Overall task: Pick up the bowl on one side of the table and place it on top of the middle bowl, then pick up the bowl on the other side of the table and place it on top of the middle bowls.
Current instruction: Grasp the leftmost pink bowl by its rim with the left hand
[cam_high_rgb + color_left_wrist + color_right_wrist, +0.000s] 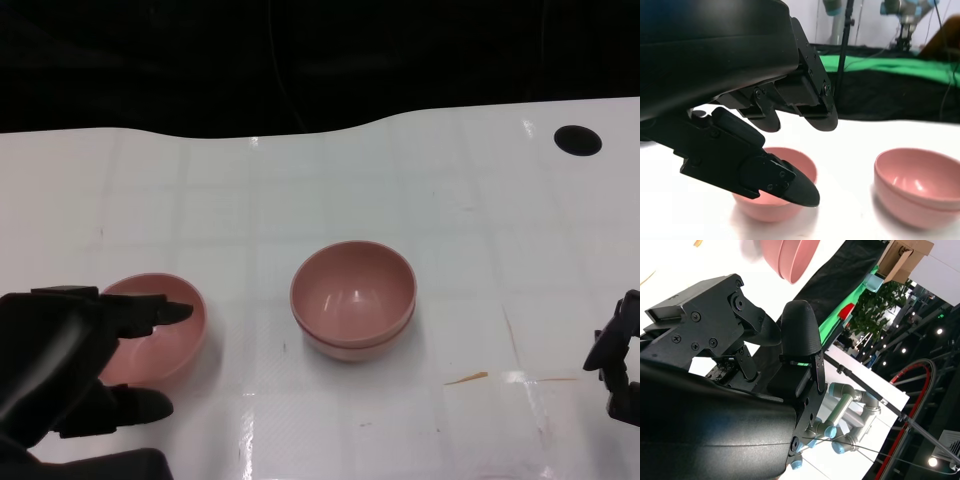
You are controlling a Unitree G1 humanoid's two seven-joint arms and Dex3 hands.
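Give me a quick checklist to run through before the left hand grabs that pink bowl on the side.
1. Left hand open with fingers apart: ok.
2. Fingers straddle the side bowl rim: not yet, the hand is still above the bowl.
3. Fingers touching the bowl: cannot tell.
4. Middle stack already holds one nested bowl: ok, a double rim shows.
5. Top of the stack bare for stacking: ok.
6. Right hand away from the stack: ok, at the table edge.
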